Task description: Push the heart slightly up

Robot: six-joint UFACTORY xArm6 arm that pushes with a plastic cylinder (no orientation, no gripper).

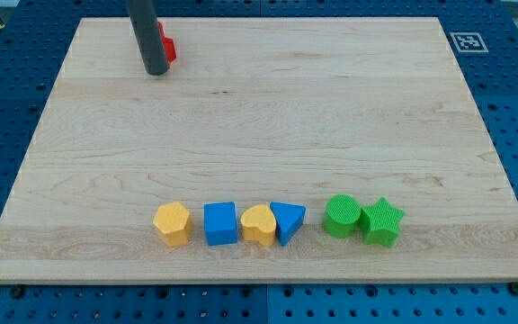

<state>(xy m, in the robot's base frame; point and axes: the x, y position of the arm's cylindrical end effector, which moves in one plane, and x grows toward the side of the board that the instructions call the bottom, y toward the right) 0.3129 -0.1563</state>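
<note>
A yellow heart block [258, 223] lies near the view's bottom, in a row of blocks. A blue square-ish block [220, 222] is just left of it and a blue triangle block [288, 220] touches its right side. A yellow hexagon block [172, 223] is at the row's left end. A green round block [342, 216] and a green star block [382, 221] sit together to the right. My tip [156, 71] is at the view's top left, far from the heart, right beside a red block [167, 45] that the rod partly hides.
The wooden board [259, 135] lies on a blue perforated table. A black-and-white marker tag [468, 41] sits at the board's top right corner.
</note>
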